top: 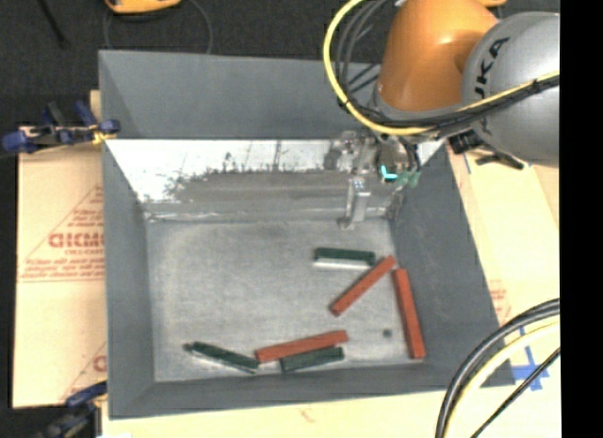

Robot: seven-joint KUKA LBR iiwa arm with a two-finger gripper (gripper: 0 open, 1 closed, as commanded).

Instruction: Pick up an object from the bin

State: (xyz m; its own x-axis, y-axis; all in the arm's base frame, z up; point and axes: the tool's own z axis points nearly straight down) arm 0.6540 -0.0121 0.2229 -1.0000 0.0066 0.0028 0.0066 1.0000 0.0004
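Orange and rounded, the orange cover (429, 45) on the arm's wrist sits highest in the scene, above the far right corner of the bin (127, 285), with yellow cables (327, 50) looped around it. Beneath it the gripper (358, 210) hangs close against the scratched back wall, towards the right side, above the floor; whether it is released or clenched I cannot tell, since its metal parts blur into the wall behind them. All the loose things are thin sticks lying flat on the grey floor. Nearest to the gripper is the pale-topped green stick (344, 257), lying roughly crosswise just in front of the gripper and apart from it. Its right end is near the upper end of the slanted red stick (363, 285), which runs diagonally down towards the left. Just beside that, the upright red stick (408, 314) lies along the foot of the right wall, pointing from back to front, its far end close to the slanted one's upper tip. Well apart from these, near the front wall, three more sticks form a loose row: the long red stick (301, 346), the short dark green stick (311, 361) lying just beside its front edge and seemingly touching it, and the left dark green stick (221, 355), whose right end comes up against the left end of the red one.
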